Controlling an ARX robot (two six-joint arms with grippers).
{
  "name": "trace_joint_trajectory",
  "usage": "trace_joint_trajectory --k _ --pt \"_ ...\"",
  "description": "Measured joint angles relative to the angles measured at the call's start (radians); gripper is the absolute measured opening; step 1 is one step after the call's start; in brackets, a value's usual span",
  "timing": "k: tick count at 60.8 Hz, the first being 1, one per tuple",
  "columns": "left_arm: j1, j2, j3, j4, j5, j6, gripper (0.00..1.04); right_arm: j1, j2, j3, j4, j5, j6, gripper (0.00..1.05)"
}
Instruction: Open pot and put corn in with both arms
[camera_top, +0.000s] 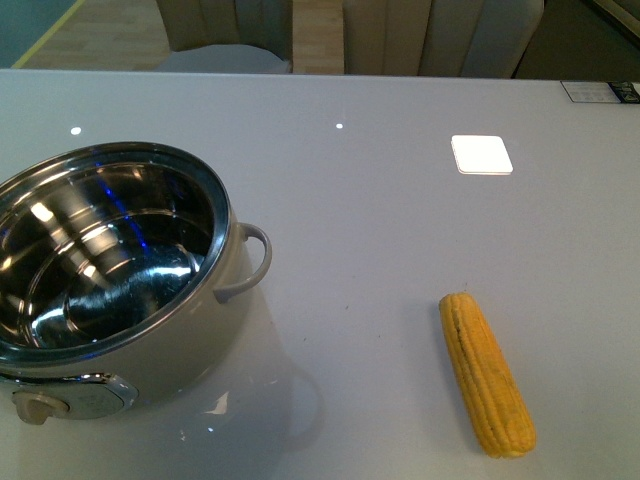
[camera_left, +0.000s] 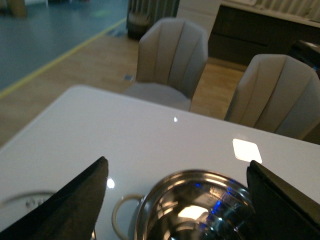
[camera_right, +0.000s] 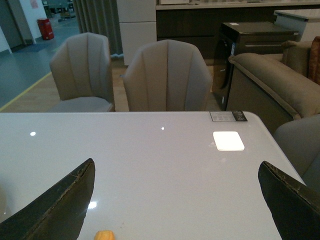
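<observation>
**Left gripper.** The left gripper (camera_left: 176, 162) is released. Its two black fingers (camera_left: 75, 205) stand wide apart and nothing is between them. The pot (camera_left: 165, 185) sits directly below and slightly ahead of this gripper, within the span of the fingers but not touching either one. The pot's mouth is uncovered and its steel interior is exposed. Its loop handle (camera_left: 120, 210) lies closer to one finger than to the other. A pale curved shape (camera_left: 25, 200) shows beside that same finger. It is too faint to identify and may be a marking or an object on the table.

**Right gripper.** The right gripper (camera_right: 176, 164) is also released, with its fingers (camera_right: 65, 205) spread and nothing held. Only the tip of the corn (camera_right: 104, 235) is visible, low and close beneath this gripper, nearer one finger and clear of it.

**Work surface, front view.** Neither arm appears in this view. The pot (camera_top: 190, 350) stands on the grey table (camera_top: 400, 200), on the left gripper's side, with its handle (camera_top: 255, 262) turned toward the corn and its control knob (camera_top: 38, 405) facing the robot. The corn (camera_top: 487, 375) lies flat on the right gripper's side, well apart from the pot, with its narrow end pointing away from the robot. A bright square reflection (camera_top: 481, 154) lies on the table beyond the corn.

**Background.** Beige chairs (camera_right: 167, 75) stand at the far edge of the table, ahead of both grippers.
</observation>
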Motion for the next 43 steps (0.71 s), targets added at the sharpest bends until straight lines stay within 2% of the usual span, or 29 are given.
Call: trace_joint_trajectory --k 5,14,19,26,33,37,43 --pt "-0.039 -0.047 -0.035 0.045 -0.022 0.059 0.67 0.000 0.000 0.000 0.000 0.000 0.000 0.96" --pt "-0.096 -0.159 -0.077 -0.018 -0.082 0.102 0.38 0.000 0.000 0.000 0.000 0.000 0.000 0.96" --pt "-0.122 -0.171 -0.113 0.016 -0.108 0.106 0.24 0.000 0.000 0.000 0.000 0.000 0.000 0.96" --pt "-0.153 -0.244 -0.135 -0.051 -0.136 0.109 0.03 0.000 0.000 0.000 0.000 0.000 0.000 0.96" --pt "-0.178 -0.327 -0.136 -0.119 -0.159 0.113 0.03 0.000 0.000 0.000 0.000 0.000 0.000 0.96" --pt "-0.249 -0.385 -0.136 -0.175 -0.251 0.113 0.03 0.000 0.000 0.000 0.000 0.000 0.000 0.96" --pt "-0.278 -0.448 -0.136 -0.232 -0.256 0.114 0.03 0.000 0.000 0.000 0.000 0.000 0.000 0.96"
